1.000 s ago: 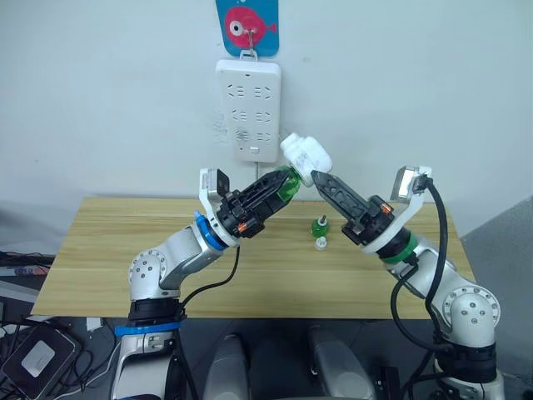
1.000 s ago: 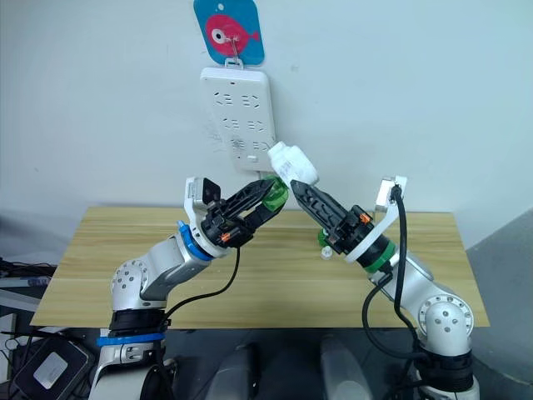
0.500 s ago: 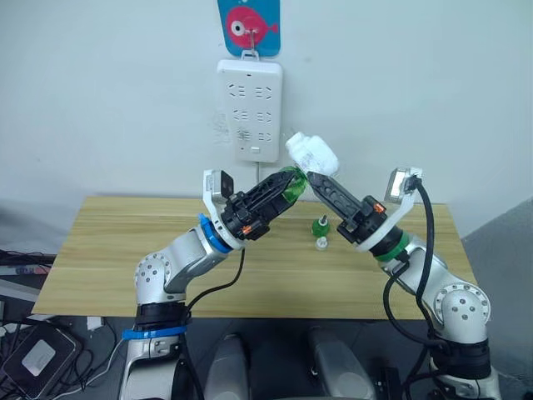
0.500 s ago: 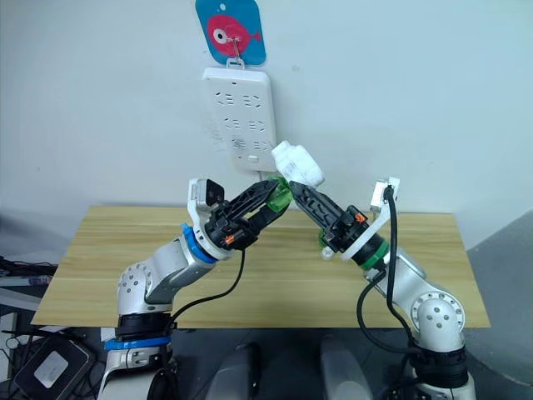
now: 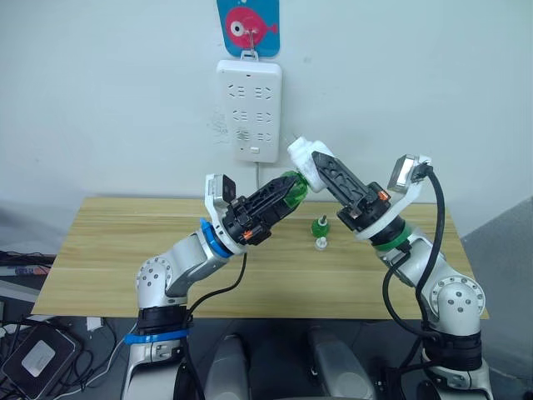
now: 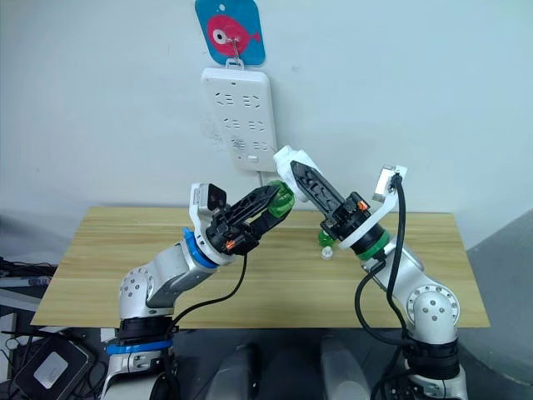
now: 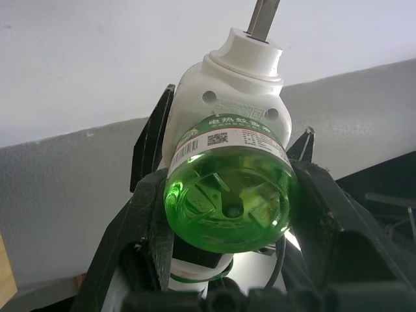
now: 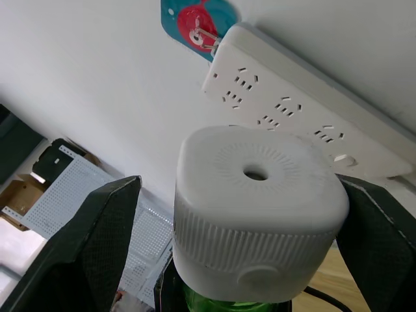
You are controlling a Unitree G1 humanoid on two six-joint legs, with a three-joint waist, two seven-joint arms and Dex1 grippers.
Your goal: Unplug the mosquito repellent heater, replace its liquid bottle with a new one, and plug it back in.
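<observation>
The white mosquito repellent heater (image 5: 305, 157) hangs in the air in front of the wall, just right of the power strip's lower end, with my right gripper (image 5: 313, 163) shut on its sides. A green liquid bottle (image 5: 291, 187) sticks out of the heater's underside, and my left gripper (image 5: 286, 190) is shut on it. The left wrist view shows the bottle's round base (image 7: 227, 198) between the black fingers (image 7: 146, 214), with the heater (image 7: 227, 97) beyond and a metal prong on top. In the right wrist view the heater's vent face (image 8: 257, 195) sits between that gripper's fingers (image 8: 97, 240).
A white multi-socket power strip (image 5: 248, 108) hangs on the wall under a blue tag with a red fish (image 5: 248, 25). Another small green bottle (image 5: 319, 226) and a small white cap (image 5: 320, 243) stand on the wooden table (image 5: 117, 250), under the right arm.
My right wrist has risen and turned, so the heater is tilted differently and sits slightly lower and farther from the strip. The left arm has shifted a little right, still holding the bottle.
</observation>
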